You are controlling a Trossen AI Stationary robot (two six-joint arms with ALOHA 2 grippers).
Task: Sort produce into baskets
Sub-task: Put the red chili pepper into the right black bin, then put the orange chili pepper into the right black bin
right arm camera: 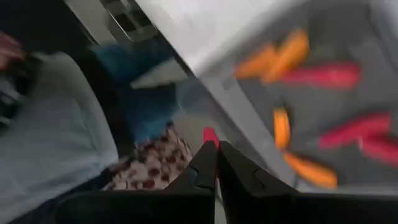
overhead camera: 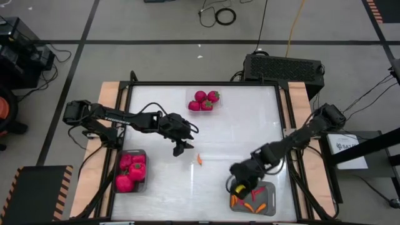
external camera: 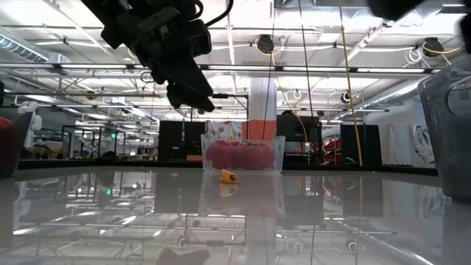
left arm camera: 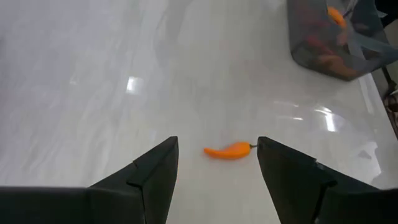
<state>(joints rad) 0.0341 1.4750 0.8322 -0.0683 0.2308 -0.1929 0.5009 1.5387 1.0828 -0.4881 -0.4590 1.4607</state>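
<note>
My left gripper [overhead camera: 181, 149] hung released above the table; the orange pepper [overhead camera: 199, 159] lay at its four o'clock. My right gripper [overhead camera: 238, 187] hovered clenched, empty, over the pepper bin [overhead camera: 270, 201].

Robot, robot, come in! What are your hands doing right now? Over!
Left tool open, above the table beside the orange pepper. Right tool shut, at the grey pepper bin. Nothing blocking the loose pepper.

Bright lights [external camera: 265, 44] are shining on the high ceiling. Black cables [overhead camera: 219, 14] are lying on the grey floor [overhead camera: 150, 19].
</note>
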